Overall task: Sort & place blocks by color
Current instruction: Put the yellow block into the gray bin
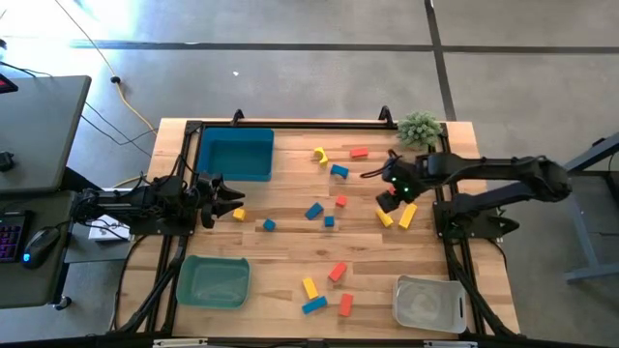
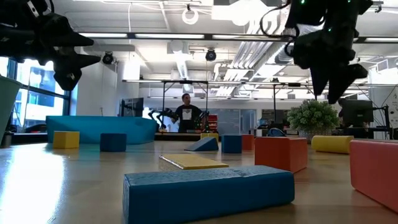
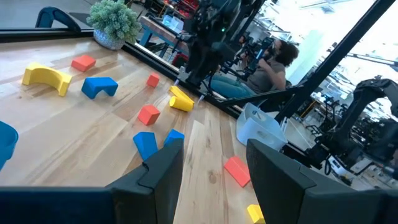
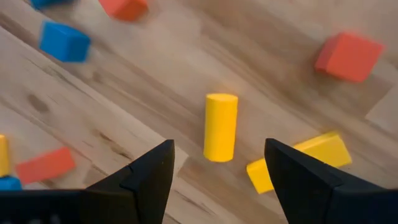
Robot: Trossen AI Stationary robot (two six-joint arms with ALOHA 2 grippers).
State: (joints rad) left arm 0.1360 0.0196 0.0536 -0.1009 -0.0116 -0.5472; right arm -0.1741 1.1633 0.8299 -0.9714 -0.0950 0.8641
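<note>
On wooden table (image 1: 290, 242) — scattered blocks (image 1: 338, 272) | right tool (image 1: 391, 200) spread, empty | left tool (image 1: 230, 201) parted | person (image 2: 186, 112) behind

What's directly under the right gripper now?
Under the open right gripper, a yellow cylinder block lies on the bare table, with a yellow bar block beside it. The fingers cover part of the table.

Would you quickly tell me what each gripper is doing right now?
Left gripper: open, empty.
Right gripper: open, empty, above yellow cylinder.

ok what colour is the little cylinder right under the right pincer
Yellow. The cylinder lies on the wooden table below the open right pincer; the right wrist view shows it best.
</note>
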